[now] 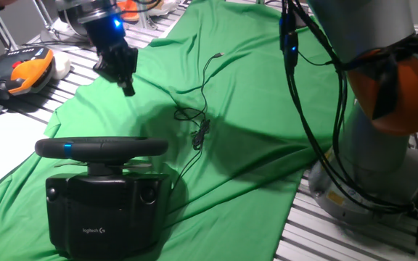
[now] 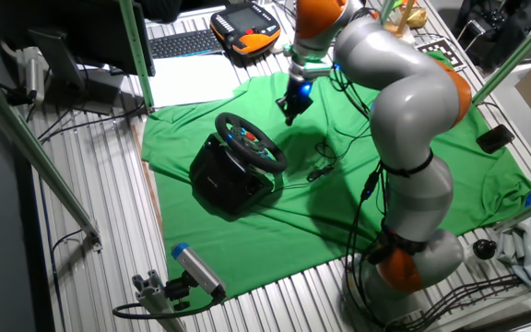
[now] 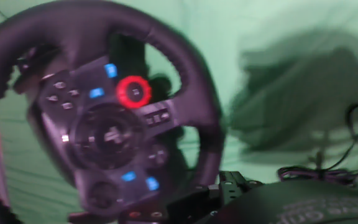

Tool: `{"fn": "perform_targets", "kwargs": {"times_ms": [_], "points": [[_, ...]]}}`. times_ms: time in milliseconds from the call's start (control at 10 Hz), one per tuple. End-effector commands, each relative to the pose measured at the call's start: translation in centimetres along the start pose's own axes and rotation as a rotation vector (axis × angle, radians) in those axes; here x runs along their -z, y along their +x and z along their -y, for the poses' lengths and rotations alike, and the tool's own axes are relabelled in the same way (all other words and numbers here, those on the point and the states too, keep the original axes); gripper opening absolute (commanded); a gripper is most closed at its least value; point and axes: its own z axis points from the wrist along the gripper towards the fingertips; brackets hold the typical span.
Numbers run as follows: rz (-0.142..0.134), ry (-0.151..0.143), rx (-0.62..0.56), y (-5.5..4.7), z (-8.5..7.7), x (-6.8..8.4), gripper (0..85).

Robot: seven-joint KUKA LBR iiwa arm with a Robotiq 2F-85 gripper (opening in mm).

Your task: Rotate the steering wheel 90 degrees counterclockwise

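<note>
The boxy black base (image 1: 100, 214) with its white logo sits nearest in one fixed view, on a rumpled green cloth (image 1: 252, 167) over a slatted metal table (image 2: 90, 240). On top of it is the steering wheel (image 1: 100, 148), a padded black rim with a small blue stripe; in the hand view its hub shows a red dial and blue buttons. A thin black cable (image 1: 202, 109) curls across the cloth to the right. Farther back, the gripper (image 1: 125, 85) hangs above the cloth, apart from the wheel; its fingers are closed. Far left lies an orange-and-black tool (image 1: 27, 72).
</note>
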Motion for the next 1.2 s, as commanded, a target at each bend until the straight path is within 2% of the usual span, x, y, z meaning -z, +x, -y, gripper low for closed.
{"fn": "perform_targets", "kwargs": {"times_ms": [0,100,300,600,900,1100], "points": [[0.003,-0.003,-0.015,0.1,-4.5,-1.2,0.0],[0.003,-0.015,-0.028,0.4,-5.2,-1.6,0.0],[0.022,-0.018,-0.051,1.3,-6.6,-2.7,0.0],[0.028,-0.019,-0.076,2.3,-7.5,-3.3,0.0],[0.02,-0.025,-0.088,2.8,-7.9,-3.2,0.0],[0.042,-0.016,-0.094,2.8,-7.9,-3.2,0.0]]}}
